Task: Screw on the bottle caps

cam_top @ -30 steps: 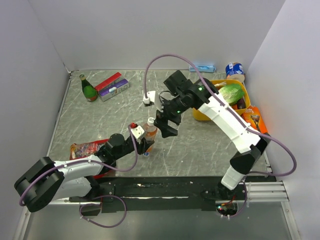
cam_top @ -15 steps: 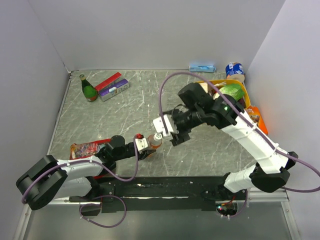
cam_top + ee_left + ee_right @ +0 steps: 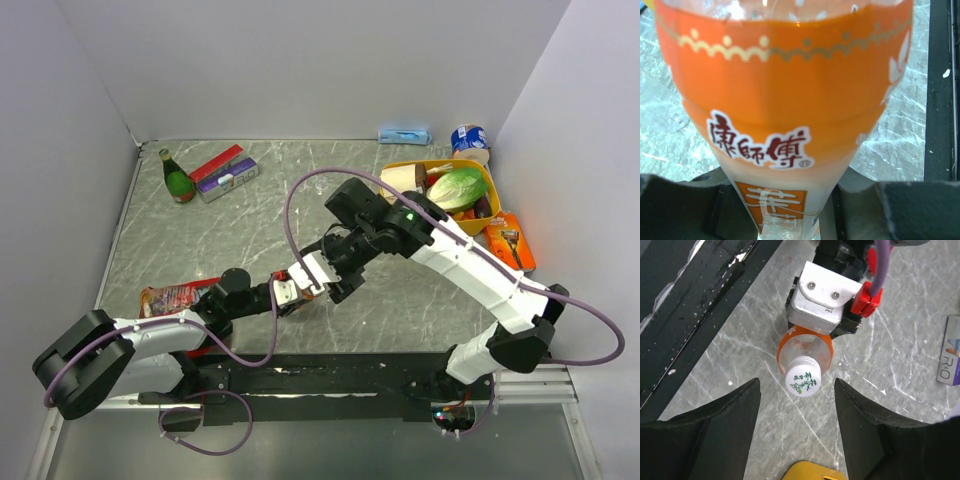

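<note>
The bottle (image 3: 785, 100), clear plastic with an orange label and red characters, fills the left wrist view. My left gripper (image 3: 790, 212) is shut on its lower body, a dark jaw on each side. In the right wrist view the bottle (image 3: 802, 346) points its neck at the camera, and a whitish bottle cap (image 3: 803, 381) with green print sits on the neck. My right gripper (image 3: 796, 385) is open, its black fingers (image 3: 730, 420) flanking the cap with a gap on both sides. From above, the right gripper (image 3: 322, 278) hangs over the left gripper (image 3: 287, 292) and hides most of the bottle.
A dark green glass bottle (image 3: 178, 178) and flat red and purple boxes (image 3: 225, 172) lie at the back left. A yellow basket (image 3: 400, 228) with a cabbage (image 3: 460, 187) stands at the right, a can (image 3: 468, 137) behind it. A snack packet (image 3: 172, 298) lies near the left arm.
My right arm has swung in over the bottle, and its fingers have drawn closer together around the cap. The left gripper has kept its hold and shifted slightly toward the near edge.
</note>
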You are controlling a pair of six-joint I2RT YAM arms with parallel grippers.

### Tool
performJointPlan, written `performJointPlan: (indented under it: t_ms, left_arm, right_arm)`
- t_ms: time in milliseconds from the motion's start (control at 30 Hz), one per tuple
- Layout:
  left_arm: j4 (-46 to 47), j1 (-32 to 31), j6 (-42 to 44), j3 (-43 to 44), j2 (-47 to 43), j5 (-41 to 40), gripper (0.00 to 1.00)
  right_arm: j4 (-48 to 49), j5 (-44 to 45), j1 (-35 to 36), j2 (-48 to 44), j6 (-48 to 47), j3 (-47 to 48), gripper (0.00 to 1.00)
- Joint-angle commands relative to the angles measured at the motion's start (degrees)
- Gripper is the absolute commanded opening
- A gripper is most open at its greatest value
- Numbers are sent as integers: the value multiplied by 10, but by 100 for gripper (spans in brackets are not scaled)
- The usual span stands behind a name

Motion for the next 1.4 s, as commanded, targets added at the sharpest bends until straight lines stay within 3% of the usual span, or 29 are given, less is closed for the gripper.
performJointPlan:
  t_ms: [0,433,633,800,833,933,1000,1100,1267,1367]
  left_arm:
    - [16,2,17,22,0,22,1]
    - [15,5,12,25,0,18,1]
    - [10,5,-6,34,0,-8,1]
    - [16,1,-73,54,-5,-124,1]
    - [17,-3,-82,62,-6,-196,1]
    - [13,-10,-88,83,-4,-296,1]
    - [4,-10,-75,94,3,-323,1]
    - [-9,-10,-52,110,17,-361,1]
    - [-21,-10,-11,119,36,-419,1]
    - [-31,-11,10,123,43,-439,1]
  right_arm:
    - [-13,-7,5,9,-20,10,65]
    - [-1,11,4,26,23,16,47]
    - [29,42,4,38,98,7,38]
    - [53,85,-11,90,246,41,31]
    - [44,87,-17,106,273,59,29]
    - [-13,72,-43,181,383,179,23]
    - [-36,50,-60,225,463,219,19]
    - [-20,45,-57,222,494,201,17]
    - [-16,51,-67,234,550,205,0]
    - [-8,50,-74,237,588,200,0]
